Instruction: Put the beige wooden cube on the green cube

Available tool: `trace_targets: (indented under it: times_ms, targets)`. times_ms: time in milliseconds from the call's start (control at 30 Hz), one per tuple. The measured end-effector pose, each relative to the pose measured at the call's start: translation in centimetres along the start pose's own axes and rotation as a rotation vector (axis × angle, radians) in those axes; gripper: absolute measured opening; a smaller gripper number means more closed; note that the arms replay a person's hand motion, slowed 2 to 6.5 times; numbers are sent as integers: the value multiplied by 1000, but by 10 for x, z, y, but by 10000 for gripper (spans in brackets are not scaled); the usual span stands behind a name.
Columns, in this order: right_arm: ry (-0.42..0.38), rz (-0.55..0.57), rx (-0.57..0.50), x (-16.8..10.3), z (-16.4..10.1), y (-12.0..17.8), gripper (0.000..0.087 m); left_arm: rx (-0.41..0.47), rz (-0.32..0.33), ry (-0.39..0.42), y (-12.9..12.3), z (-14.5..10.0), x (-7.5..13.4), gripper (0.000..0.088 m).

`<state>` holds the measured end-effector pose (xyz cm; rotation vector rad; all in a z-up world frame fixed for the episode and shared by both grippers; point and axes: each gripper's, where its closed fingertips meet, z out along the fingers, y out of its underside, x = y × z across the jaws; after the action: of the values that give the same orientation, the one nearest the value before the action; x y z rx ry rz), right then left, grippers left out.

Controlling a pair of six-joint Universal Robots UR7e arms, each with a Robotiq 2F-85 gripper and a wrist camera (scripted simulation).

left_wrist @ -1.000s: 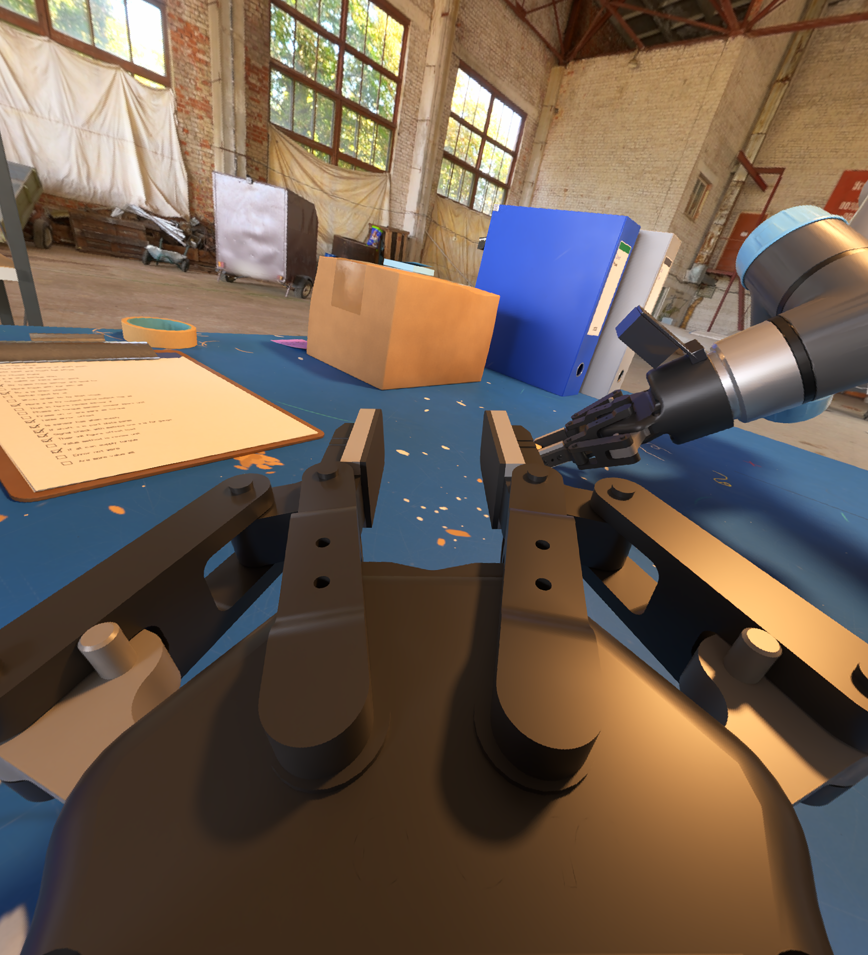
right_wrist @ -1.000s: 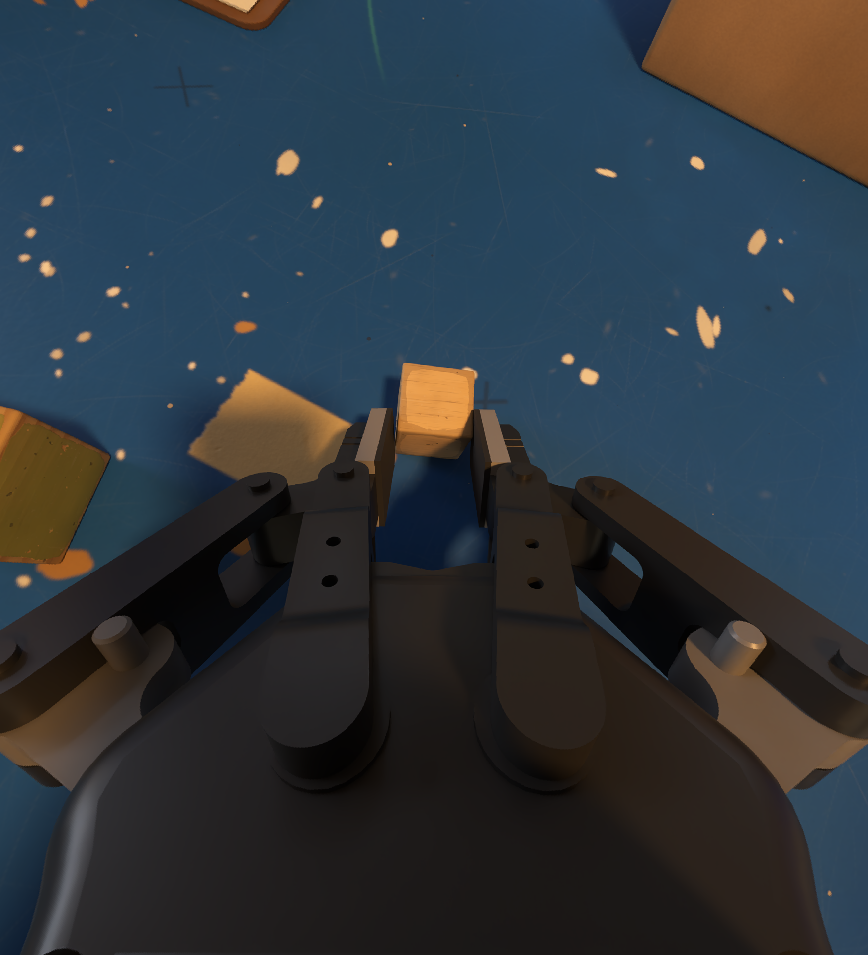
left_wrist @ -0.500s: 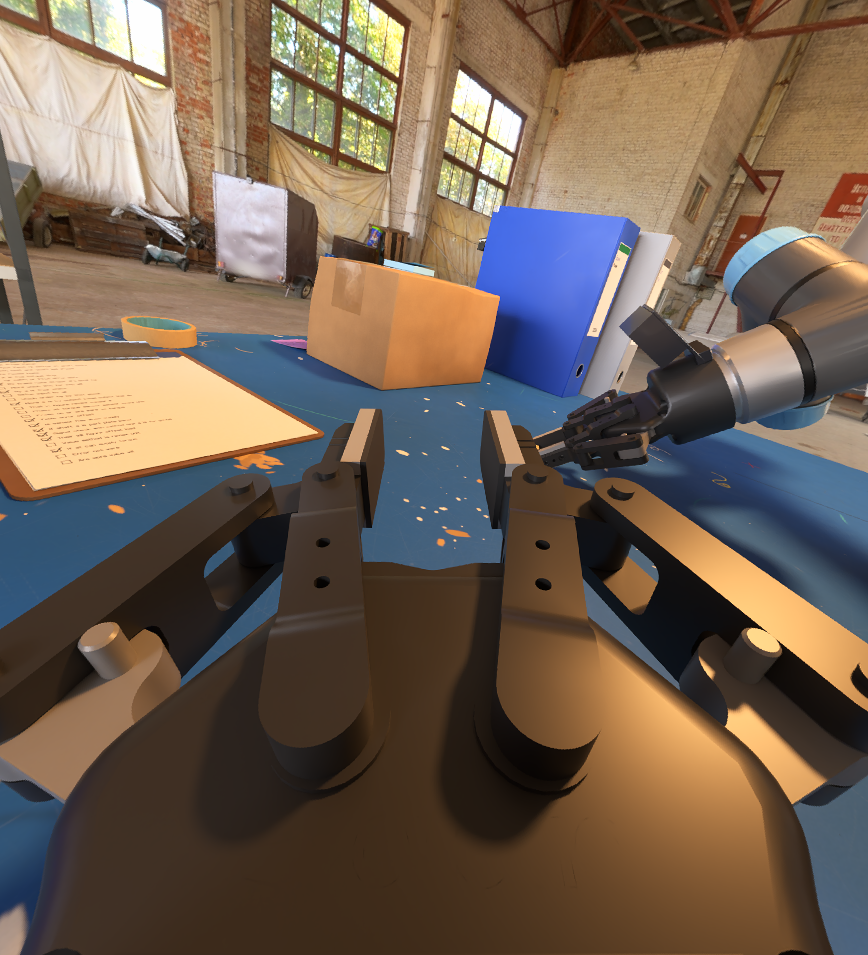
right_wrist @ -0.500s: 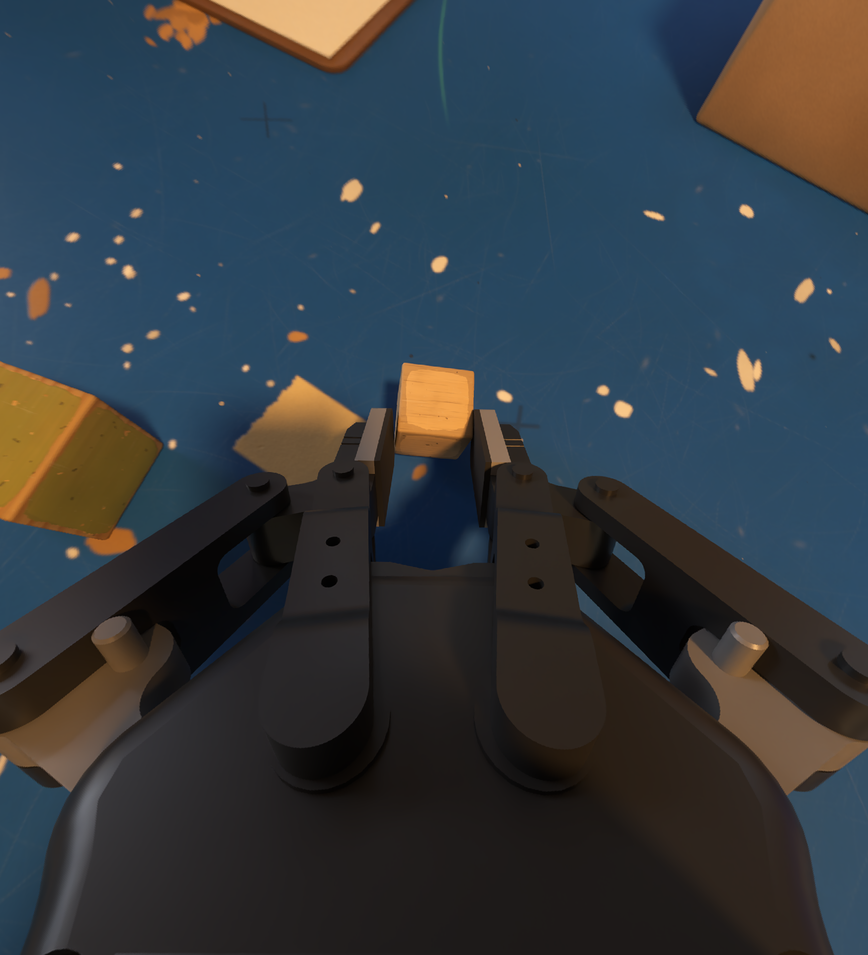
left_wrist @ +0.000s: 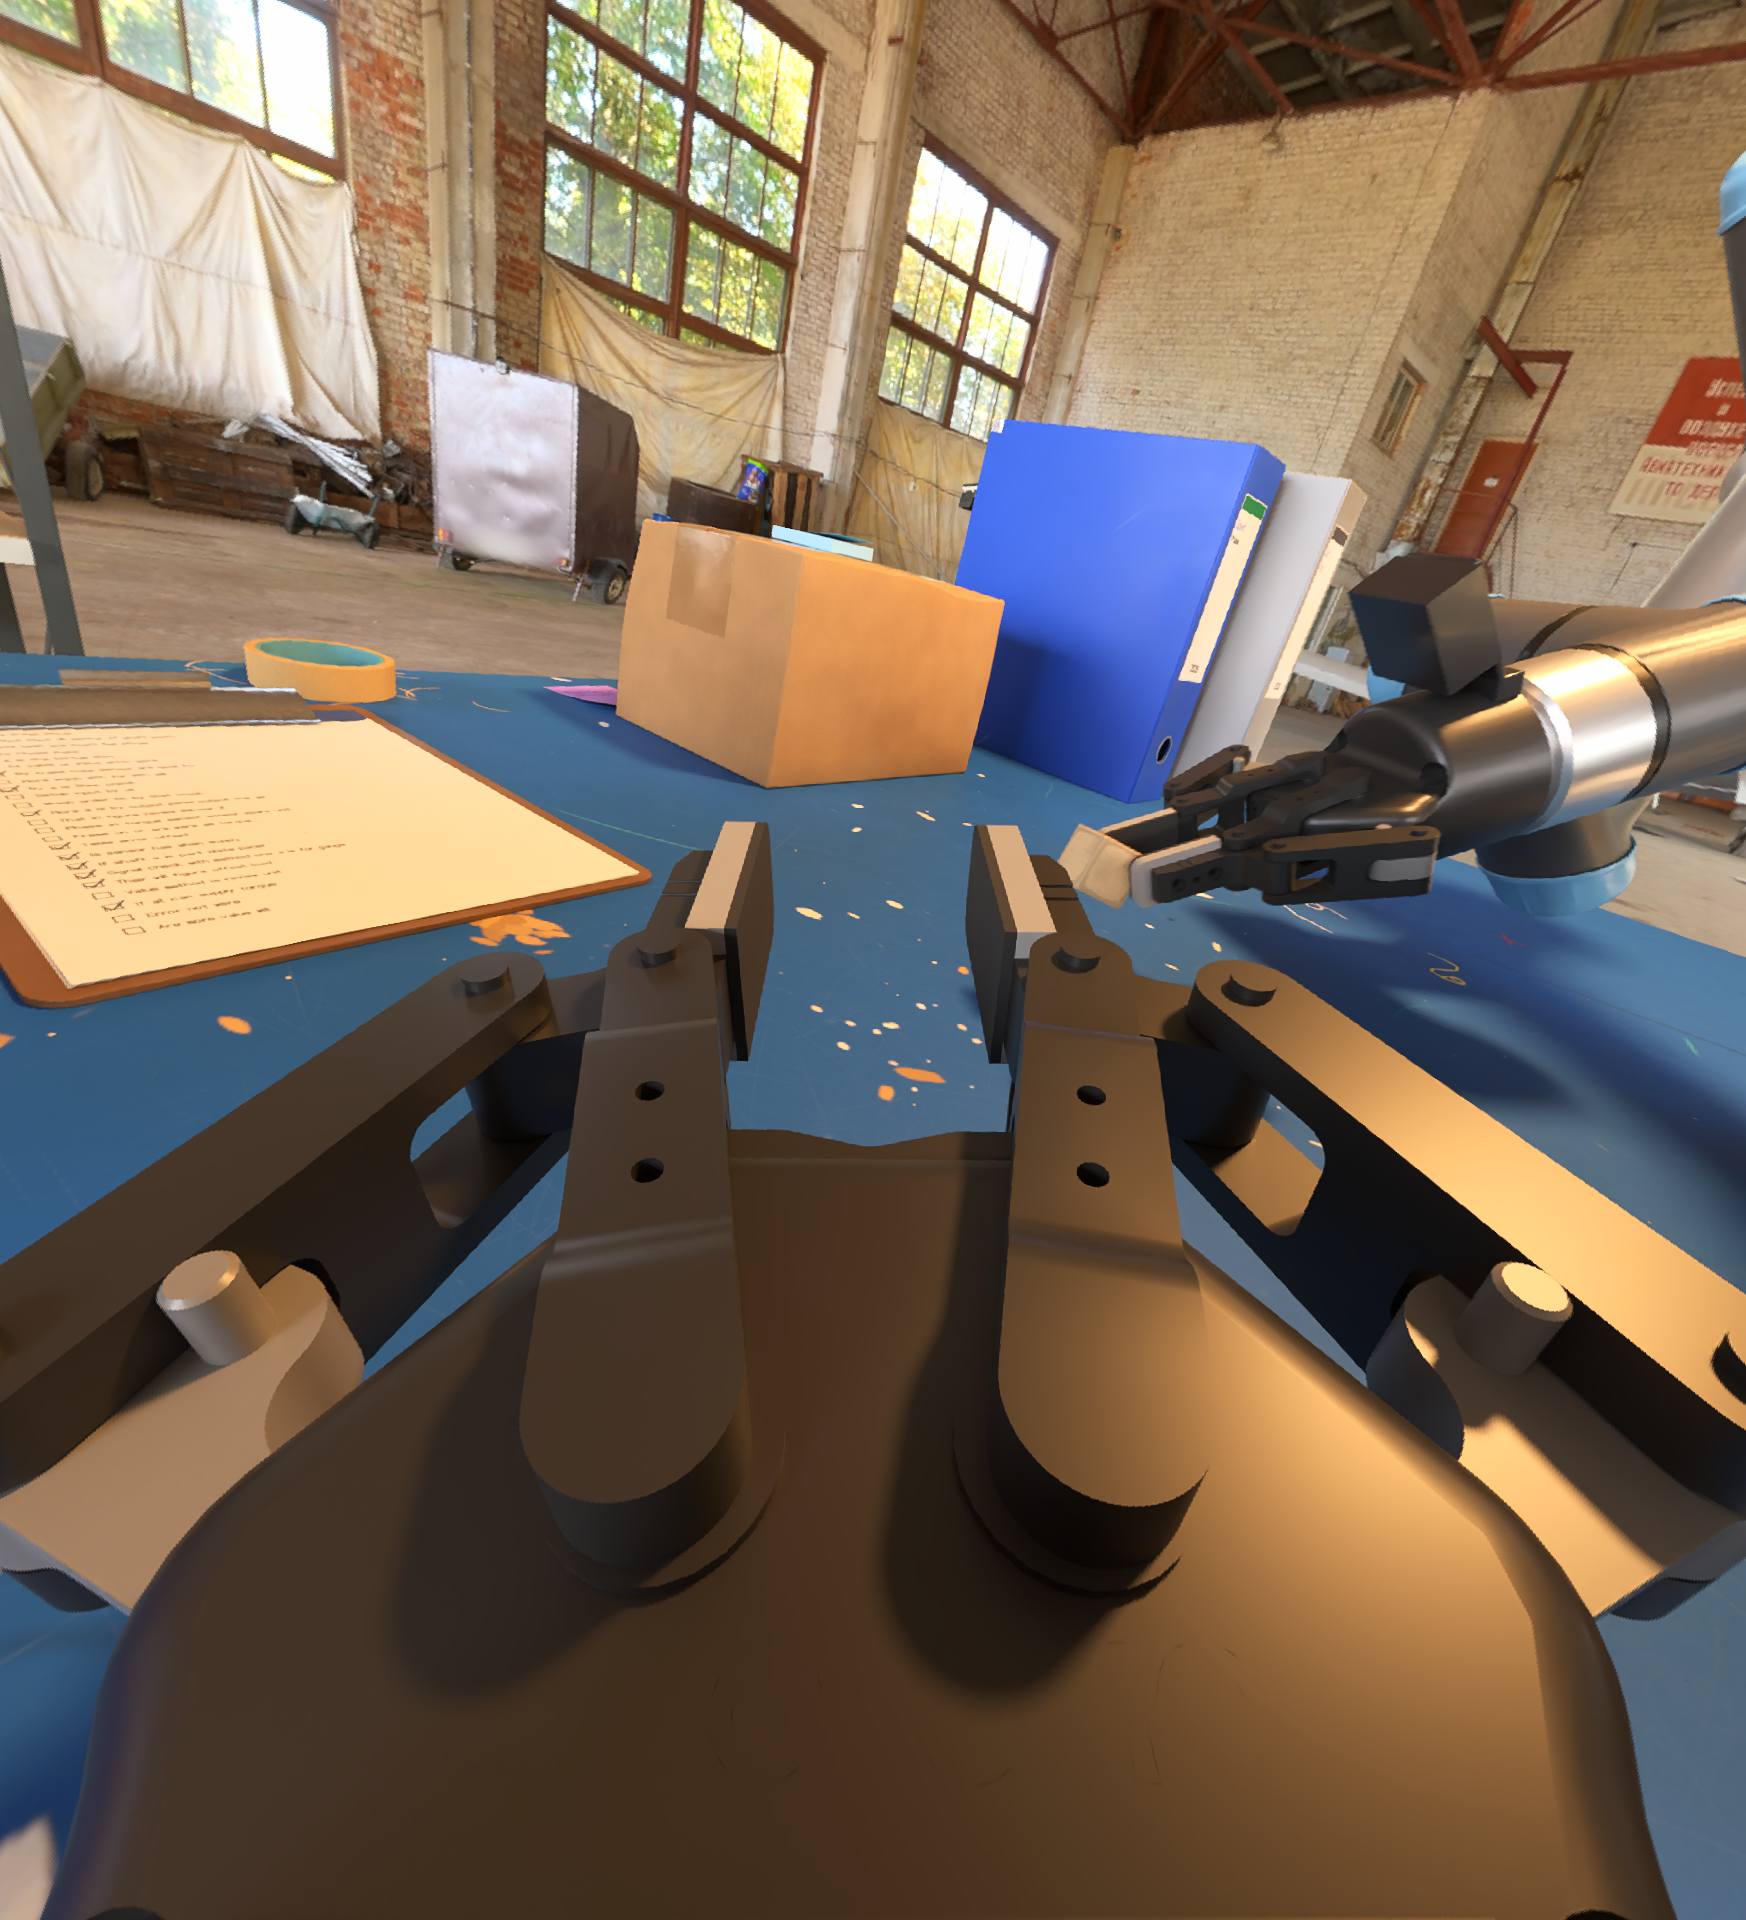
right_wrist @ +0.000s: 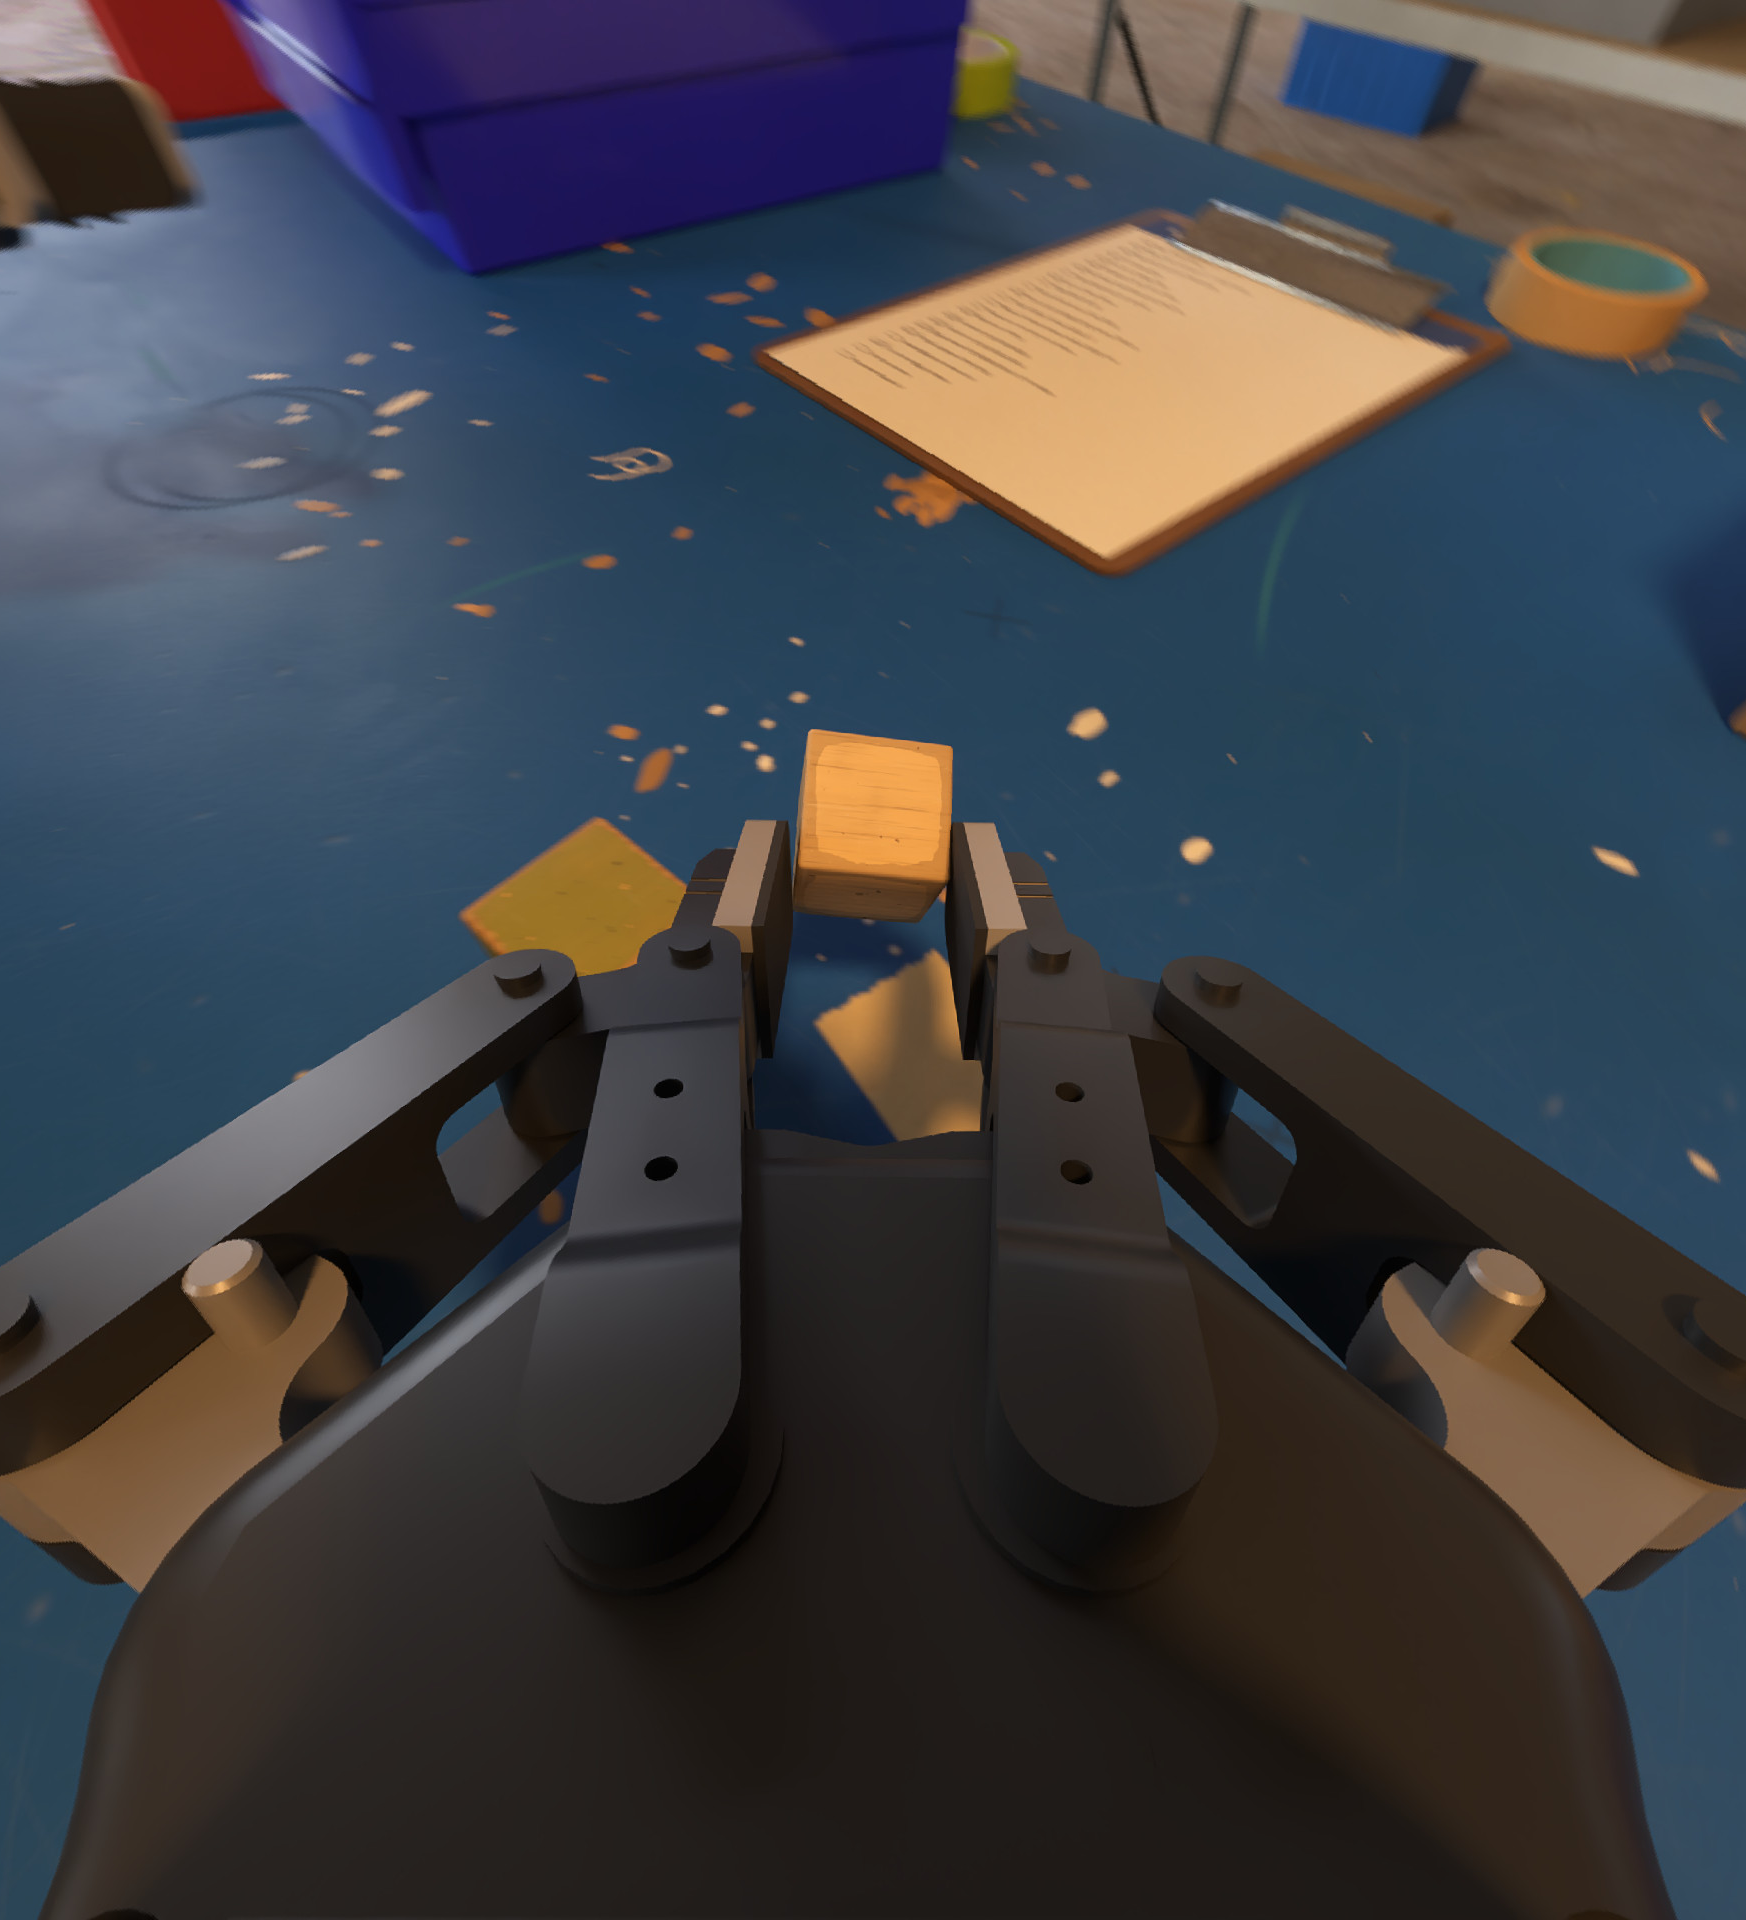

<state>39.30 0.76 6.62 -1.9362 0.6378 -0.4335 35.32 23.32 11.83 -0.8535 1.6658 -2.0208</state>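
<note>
Paint-flecked blue desk [right_wrist: 225, 727] carries everything, the clipboard [right_wrist: 1129, 384] ahead. Judging by the grasp, pickup is done and placing remains: the right gripper [right_wrist: 869, 873] is clamped on the beige wooden cube [right_wrist: 874, 821], held above the desk. The green cube [right_wrist: 573, 899] sits nearer than the clipboard, just left of the fingers. The left gripper [left_wrist: 864, 894] hangs half-spread, holding nothing.

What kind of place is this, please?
Probably an old industrial hall used as a workshop: bare brick walls, tall multi-pane windows, and a paint-spattered blue worktable with a clipboard.
</note>
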Motion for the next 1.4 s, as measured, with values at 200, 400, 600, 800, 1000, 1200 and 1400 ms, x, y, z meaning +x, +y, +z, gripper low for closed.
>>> trace_targets:
  times_ms: [200, 400, 600, 800, 1000, 1200, 1400]
  targets:
    - [-183, -167, 63, -34, -10, -19, 272, -1, -5, 2, 0, 0, 0, 343]
    - [-301, -296, 19, -53, -12, -18, 272, -1, -7, 5, 0, 1, -1, 343]
    - [-380, -355, -60, -60, -8, -11, 272, -6, -7, 9, 1, 3, 0, 343]
    - [-447, -402, -105, -64, -5, -11, 272, -9, -3, 11, 2, 3, 0, 344]
    - [-503, -434, -133, -68, -2, -12, 272, 2, 2, 10, 0, 2, 1, 340]
    - [-540, -460, -154, -68, 0, -14, 272, 12, 2, 11, -1, 1, 1, 339]
    - [-566, -475, -175, -67, 2, -12, 272, 14, 0, 12, -2, 1, 1, 340]
